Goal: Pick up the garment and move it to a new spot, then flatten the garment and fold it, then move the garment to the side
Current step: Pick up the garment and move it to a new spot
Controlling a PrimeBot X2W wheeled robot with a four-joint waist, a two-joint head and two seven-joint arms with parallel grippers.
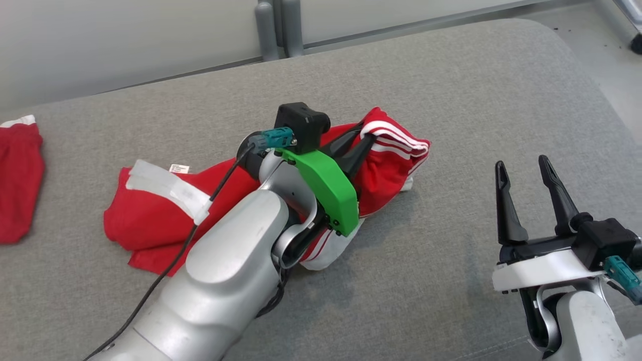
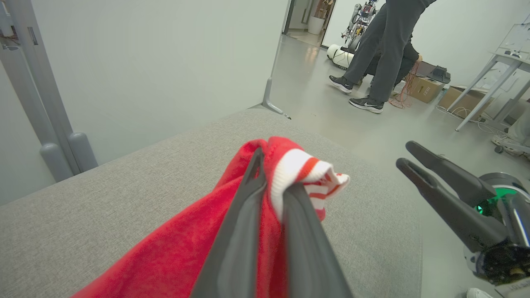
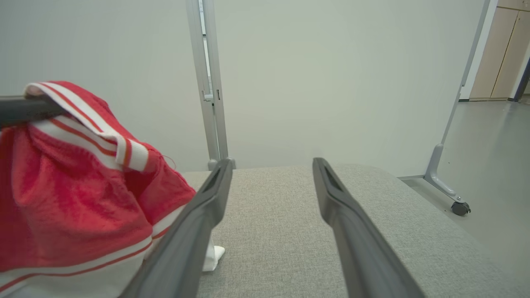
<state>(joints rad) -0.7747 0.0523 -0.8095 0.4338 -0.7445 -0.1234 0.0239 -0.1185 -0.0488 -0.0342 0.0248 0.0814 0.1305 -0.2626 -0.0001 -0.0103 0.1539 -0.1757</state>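
A red garment (image 1: 155, 215) with white stripes and a white band lies bunched on the grey cushioned surface (image 1: 451, 100). My left gripper (image 1: 358, 143) is shut on its striped cuff (image 2: 306, 169), lifting that end a little above the surface; the left wrist view shows the red cloth (image 2: 178, 252) draped under the fingers. The raised striped part (image 3: 83, 178) hangs at the left of the right wrist view. My right gripper (image 1: 524, 168) stands open over bare surface to the right of the garment, nothing between its fingers; the same gripper (image 2: 408, 155) appears at the right of the left wrist view.
Another red garment (image 1: 17, 180) lies at the surface's left edge. A grey post (image 1: 278, 27) and pale wall stand behind the surface. Beyond its far right corner, a person's legs (image 2: 381, 54), boxes and a table leg stand on the floor.
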